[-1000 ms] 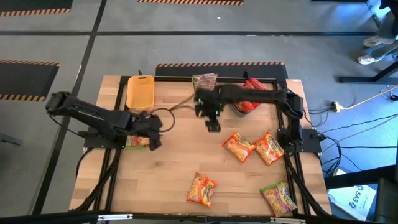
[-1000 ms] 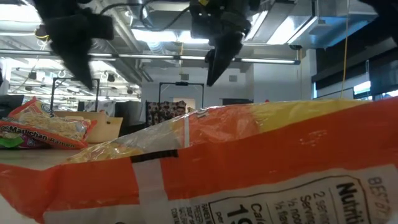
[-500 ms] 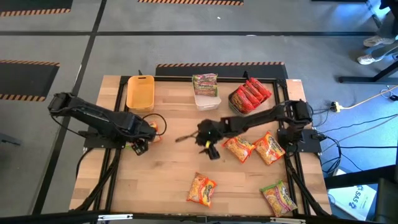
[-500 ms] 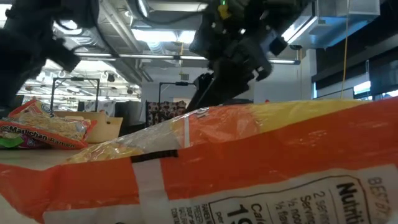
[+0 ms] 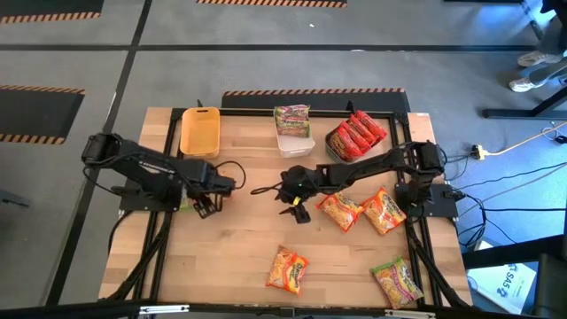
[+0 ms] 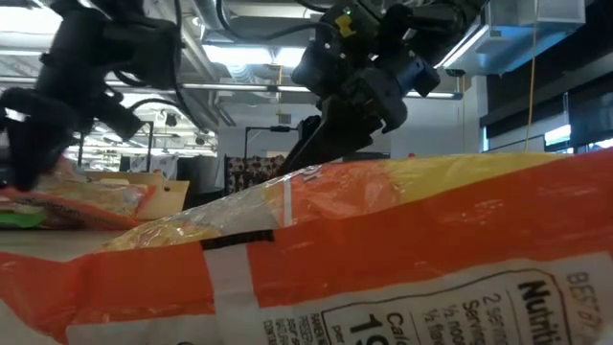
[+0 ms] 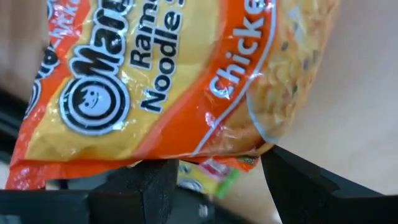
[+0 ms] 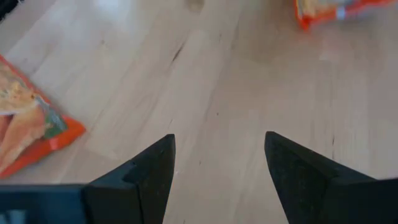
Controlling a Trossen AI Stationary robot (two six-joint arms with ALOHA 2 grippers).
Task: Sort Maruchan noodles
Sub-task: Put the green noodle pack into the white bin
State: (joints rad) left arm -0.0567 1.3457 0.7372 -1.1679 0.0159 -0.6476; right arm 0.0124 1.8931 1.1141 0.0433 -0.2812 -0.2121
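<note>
Wooden tabletop [image 5: 239, 257] carries bins along twelve o'clock, loose Maruchan noodles [image 5: 288, 270] toward five; sorting looks unfinished; left gripper [image 5: 206, 200], stretched low at nine o'clock, fingers apart around an orange chicken packet [image 7: 180, 81], apparently not yet gripped; right gripper [image 5: 298, 207] reaches to centre, jaws apart, empty, just beside another orange packet [image 5: 340, 211].

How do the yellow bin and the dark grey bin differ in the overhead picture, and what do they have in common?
The yellow bin is bright and rectangular with rounded corners; the dark grey bin looks rounder. The yellow bin appears empty, while the dark grey bin holds a stack of red packets. Both sit along the table's far edge, the yellow bin left and the dark grey bin right of the white bin.
</note>
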